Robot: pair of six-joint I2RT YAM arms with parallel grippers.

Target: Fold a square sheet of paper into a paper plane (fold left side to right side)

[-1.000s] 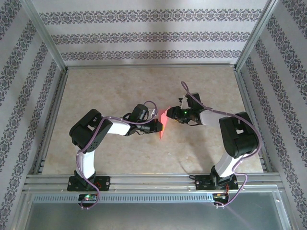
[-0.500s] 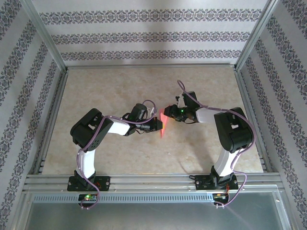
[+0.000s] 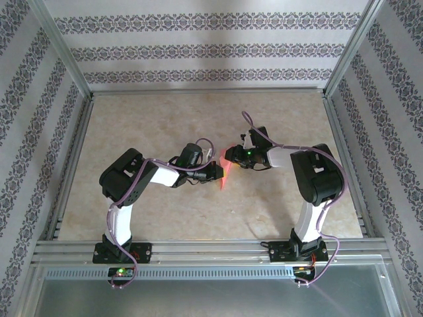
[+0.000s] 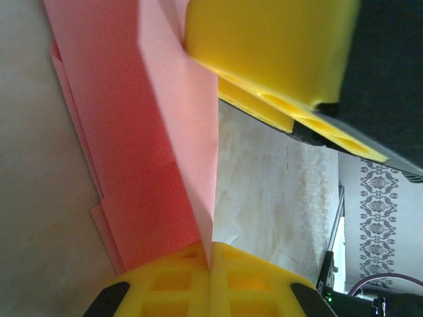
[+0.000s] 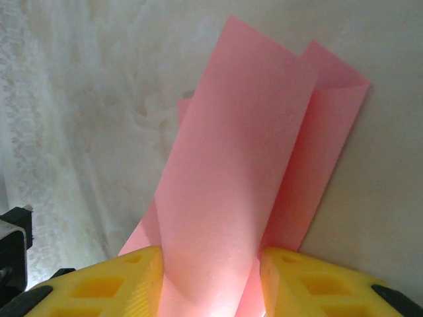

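The salmon-pink sheet of paper (image 3: pixel 226 173) is partly folded and lies between the two grippers at the table's middle. In the left wrist view the paper (image 4: pixel 142 165) has one flap standing up, and my left gripper (image 4: pixel 211 264) is shut on that flap's edge. My left gripper (image 3: pixel 218 172) comes at the sheet from the left. My right gripper (image 3: pixel 233 158) meets the paper from the right. Its yellow fingers (image 5: pixel 317 284) stand apart with a curved band of the paper (image 5: pixel 231 165) running between them, so my right gripper (image 5: pixel 210 264) is open. Its finger (image 4: pixel 271 46) also hangs over the flap.
The beige table (image 3: pixel 165 119) is fenced by an aluminium frame (image 3: pixel 205 247) and patterned walls (image 3: pixel 205 49). Purple cables loop over both arms. The two wrists are close together above the paper.
My right arm has drawn its elbow inward and its gripper has slid a little left toward the paper. The left gripper has stayed in place holding the flap.
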